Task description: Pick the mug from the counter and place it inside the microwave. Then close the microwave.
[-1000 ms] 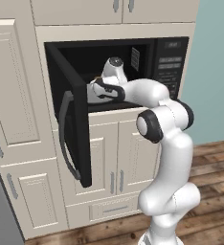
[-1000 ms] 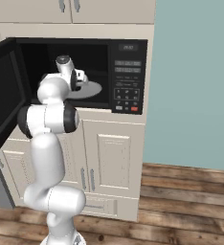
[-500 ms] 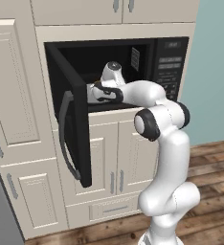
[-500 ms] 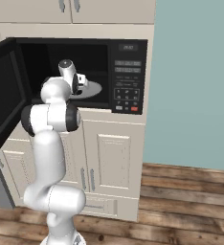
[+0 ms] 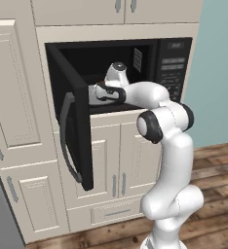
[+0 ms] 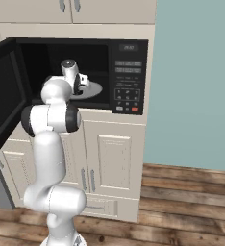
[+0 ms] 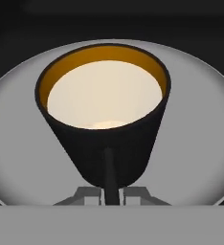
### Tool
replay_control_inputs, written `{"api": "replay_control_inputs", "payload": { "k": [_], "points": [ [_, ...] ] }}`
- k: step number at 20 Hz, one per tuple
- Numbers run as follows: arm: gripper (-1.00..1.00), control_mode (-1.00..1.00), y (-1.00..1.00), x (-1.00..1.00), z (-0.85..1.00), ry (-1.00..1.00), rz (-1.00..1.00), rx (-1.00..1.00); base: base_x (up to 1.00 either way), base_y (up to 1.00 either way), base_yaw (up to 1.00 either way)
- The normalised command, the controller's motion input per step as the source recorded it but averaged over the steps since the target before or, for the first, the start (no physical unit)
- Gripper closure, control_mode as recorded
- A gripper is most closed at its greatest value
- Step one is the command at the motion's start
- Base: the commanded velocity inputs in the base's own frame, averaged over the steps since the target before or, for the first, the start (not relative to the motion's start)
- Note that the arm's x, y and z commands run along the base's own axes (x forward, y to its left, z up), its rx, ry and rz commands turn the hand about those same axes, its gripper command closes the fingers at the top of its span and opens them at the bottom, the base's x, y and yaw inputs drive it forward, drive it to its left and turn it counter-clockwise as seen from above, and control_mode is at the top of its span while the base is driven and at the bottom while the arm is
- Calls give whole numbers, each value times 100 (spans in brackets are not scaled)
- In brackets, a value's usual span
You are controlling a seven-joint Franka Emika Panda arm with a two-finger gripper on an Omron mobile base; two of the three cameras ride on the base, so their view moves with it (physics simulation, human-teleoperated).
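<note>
even flat rendered light | microwave [image 5: 135, 63] interior dark | sharp, no glare

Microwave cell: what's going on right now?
The white Franka arm is reaching into the open microwave. In the hand view the black mug fills the frame, mouth toward the camera, over the round pale turntable, and sits right at the tool; whether the tool is clamped on it can't be told. The microwave door is wide open, so closing is not yet done.

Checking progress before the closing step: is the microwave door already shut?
No, the microwave door stands swung wide open, with the arm reaching inside.
</note>
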Motion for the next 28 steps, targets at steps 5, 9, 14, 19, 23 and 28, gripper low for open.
{"api": "replay_control_inputs", "payload": {
  "k": [5,9,14,19,23,28],
  "points": [
    [-100,-100,-2,-8,1,0,0,0,0,0,0],
    [-100,-100,-11,-51,15,-3,0,0,0,0,0],
    [-100,-100,-26,-67,10,-3,0,0,0,0,0],
    [-100,-100,-42,-98,0,-4,-2,1,0,0,0],
    [-100,-100,-31,-100,8,-5,-7,4,0,0,0],
    [-100,-100,-8,-94,42,-7,-4,2,0,0,0]
  ]
}}
